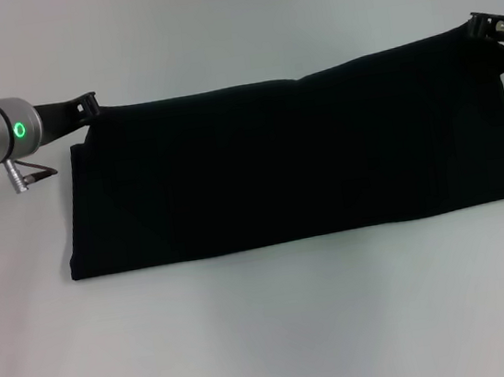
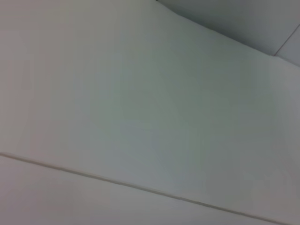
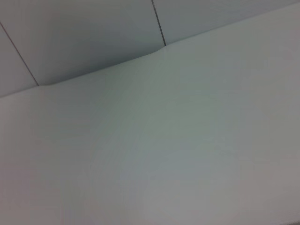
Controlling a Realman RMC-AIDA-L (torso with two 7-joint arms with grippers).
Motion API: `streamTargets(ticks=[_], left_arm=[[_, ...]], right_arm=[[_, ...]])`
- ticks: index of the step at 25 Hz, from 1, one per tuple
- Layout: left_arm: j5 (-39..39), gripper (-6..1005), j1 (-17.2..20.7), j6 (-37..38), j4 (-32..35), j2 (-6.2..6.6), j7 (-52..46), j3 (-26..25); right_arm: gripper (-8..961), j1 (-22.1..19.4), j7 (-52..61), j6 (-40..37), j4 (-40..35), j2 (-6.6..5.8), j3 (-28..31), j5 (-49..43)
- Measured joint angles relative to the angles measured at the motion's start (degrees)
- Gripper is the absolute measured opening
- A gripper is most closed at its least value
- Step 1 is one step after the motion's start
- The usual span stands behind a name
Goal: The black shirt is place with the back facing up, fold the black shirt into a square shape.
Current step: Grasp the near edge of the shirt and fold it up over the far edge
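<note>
- Your left gripper (image 1: 85, 105) sits at the far left corner of the black shirt (image 1: 295, 160); its jaws are nearly shut on the cloth.
- Your right gripper (image 1: 489, 25) meets the far right corner, partly cut off; jaws nearly shut on the cloth.
- The shirt lies folded long on the white bench (image 1: 271, 335).
- Both wrist views show only bare pale surface.
</note>
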Motion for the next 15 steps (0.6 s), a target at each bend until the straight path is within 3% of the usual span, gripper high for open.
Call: streamTargets(ticks=[11,15], left_arm=[[-0.04,75,-0.37,-9.56,-1.37,-2.47,0.46,7.56],[-0.24,76,-0.50,-7.54,-0.60,-2.30,-0.30,7.45]], right_arm=[[37,1.40,-0.04,5.51,1.40,0.55,-4.84,0.12],[64,1.65,0.52,2.71,1.19,-0.44,-6.12,0.02]])
